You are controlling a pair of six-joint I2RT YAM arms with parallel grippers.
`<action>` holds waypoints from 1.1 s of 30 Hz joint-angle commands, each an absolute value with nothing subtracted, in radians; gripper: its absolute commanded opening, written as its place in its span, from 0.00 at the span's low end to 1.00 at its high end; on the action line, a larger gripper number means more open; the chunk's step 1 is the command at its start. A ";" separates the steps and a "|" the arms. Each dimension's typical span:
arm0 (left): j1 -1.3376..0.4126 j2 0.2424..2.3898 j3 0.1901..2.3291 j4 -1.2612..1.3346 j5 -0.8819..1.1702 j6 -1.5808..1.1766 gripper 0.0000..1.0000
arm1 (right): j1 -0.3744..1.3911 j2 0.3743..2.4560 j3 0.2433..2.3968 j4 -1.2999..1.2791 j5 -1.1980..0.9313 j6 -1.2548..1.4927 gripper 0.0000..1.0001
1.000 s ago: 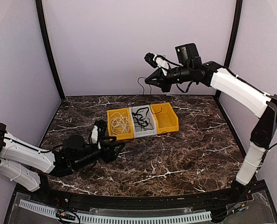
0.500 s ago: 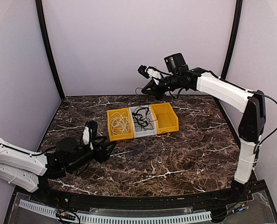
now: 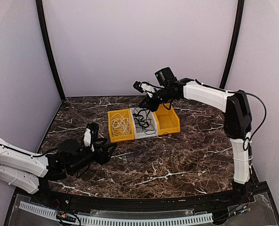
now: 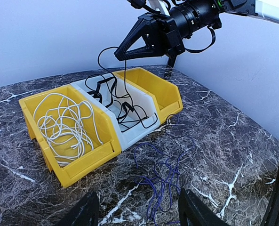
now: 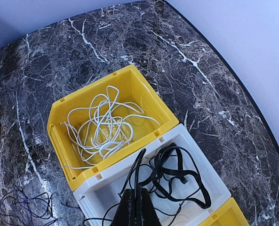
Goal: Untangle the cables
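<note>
A white cable (image 3: 121, 126) lies coiled in the left yellow bin (image 3: 112, 136); it also shows in the left wrist view (image 4: 66, 125) and the right wrist view (image 5: 104, 125). A black cable (image 3: 143, 121) lies mostly in the middle white bin (image 4: 130, 136). My right gripper (image 5: 135, 195) is shut on strands of the black cable (image 5: 186, 172) and hangs above the white bin, also in the top view (image 3: 145, 103). A dark purplish cable (image 4: 170, 169) lies loose on the table in front of the bins. My left gripper (image 4: 139, 214) is open, low over the table just short of it.
A second yellow bin (image 3: 170, 122) stands to the right of the white one, with no cable visible in it. The three bins sit side by side mid-table on dark marble. Purple walls close in the back and sides.
My right arm has swung left and down, bringing the held black cable over the white bin. My left arm drew back a little to the left, then stayed still.
</note>
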State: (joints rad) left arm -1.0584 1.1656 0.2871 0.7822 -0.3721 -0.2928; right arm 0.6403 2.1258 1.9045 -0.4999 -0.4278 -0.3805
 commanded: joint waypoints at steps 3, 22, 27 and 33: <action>-1.062 1.159 0.278 0.773 -0.385 -0.297 0.60 | 0.635 2.180 1.997 -0.458 -0.414 -0.351 0.00; -1.062 1.102 0.268 0.724 -0.388 -0.313 0.60 | 0.633 2.200 1.861 -0.240 -0.274 -0.376 0.00; -1.062 1.071 0.259 0.710 -0.399 -0.309 0.60 | 0.634 2.141 1.728 -0.199 -0.271 -0.406 0.00; -1.062 1.081 0.264 0.718 -0.402 -0.291 0.60 | 0.635 2.145 1.677 -0.257 -0.276 -0.426 0.00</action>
